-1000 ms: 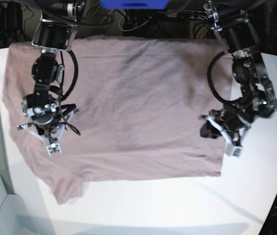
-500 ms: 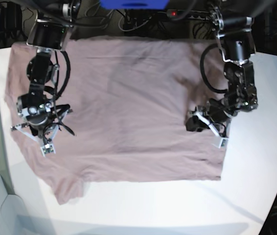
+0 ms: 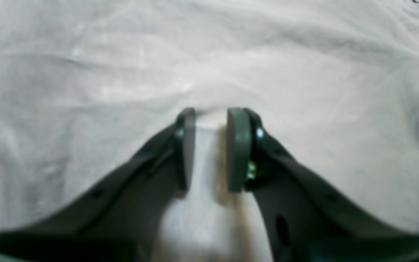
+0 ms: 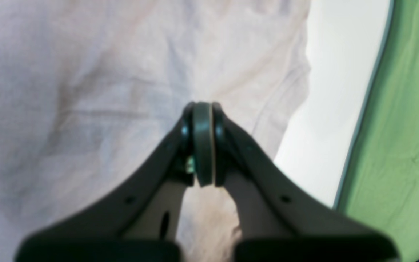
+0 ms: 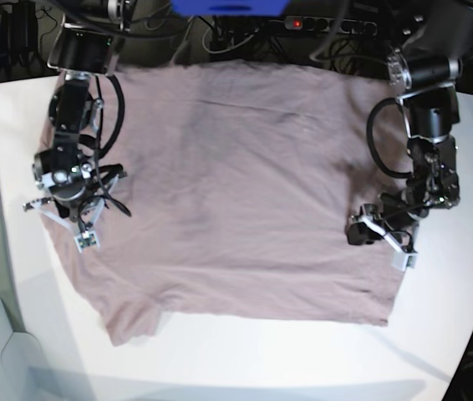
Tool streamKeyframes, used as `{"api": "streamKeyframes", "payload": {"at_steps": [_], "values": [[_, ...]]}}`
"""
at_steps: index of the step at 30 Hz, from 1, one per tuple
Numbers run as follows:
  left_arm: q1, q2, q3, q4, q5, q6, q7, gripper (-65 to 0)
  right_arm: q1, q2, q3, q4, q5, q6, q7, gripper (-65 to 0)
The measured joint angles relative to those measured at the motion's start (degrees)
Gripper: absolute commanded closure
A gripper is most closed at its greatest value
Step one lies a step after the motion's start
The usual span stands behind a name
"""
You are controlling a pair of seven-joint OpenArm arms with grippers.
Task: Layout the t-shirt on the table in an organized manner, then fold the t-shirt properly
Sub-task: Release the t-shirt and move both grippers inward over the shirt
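Left wrist view: mauve cloth fills the whole field. Left gripper point(image 3: 211, 149) low over the t-shirt point(image 3: 122, 72); fingers apart, a narrow gap between the pads, a small ridge of fabric at the tips. Cloth softly creased.

Right wrist view: white table point(image 4: 335, 109) at right, green fabric surface point(image 4: 402, 138) beyond its edge. Right gripper point(image 4: 202, 145) has its pads pressed together, tips well above the shirt near its edge; whether cloth is pinched I cannot tell.

Base view: white tabletop, cables and dark equipment point(image 5: 245, 29) behind. Shirt spread mostly flat across the table, sleeve at lower left. Both arms angle down toward opposite side edges.
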Motion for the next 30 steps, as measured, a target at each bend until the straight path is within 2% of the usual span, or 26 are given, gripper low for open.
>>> {"api": "streamKeyframes", "payload": {"at_steps": [8, 13, 16, 21, 23, 27, 30], "values": [[-1.7, -2.8, -0.3, -0.4, 2.1, 2.0, 0.7, -16.2, -1.2, 0.0, 0.0, 0.1, 0.0, 0.0, -0.2, 0.0], [-2.2, -2.8, -0.3, 1.4, 2.7, 2.5, 2.1, -16.2, -1.2, 0.0, 0.0, 0.3, 0.0, 0.0, 0.0, 0.0], [-1.6, -2.7, -0.3, 7.2, 1.7, 2.7, 7.2, -16.2, -1.2, -0.1, 0.0, 0.3, 0.0, 0.0, 0.0, 0.0], [2.5, -2.9, -0.6, 23.5, -7.0, 2.8, 15.3, -16.2, -1.0, -0.5, 0.0, 0.4, 0.1, 0.2, 0.2, 0.0], [6.2, -2.4, -0.4, 27.6, -8.2, 2.7, 15.6, -16.2, -1.0, -0.8, 0.0, 1.2, 0.2, 0.2, 0.1, 0.0], [9.9, 1.2, -0.2, 25.7, -6.8, 3.1, 16.3, -16.2, -0.9, -0.8, 0.0, 1.6, 0.2, 0.2, 0.3, 0.0], [10.6, 1.4, -0.1, 21.4, -4.8, 2.6, 12.5, -16.2, -0.3, -0.9, 0.0, -0.6, 0.4, 0.2, 0.7, 0.0]]}}
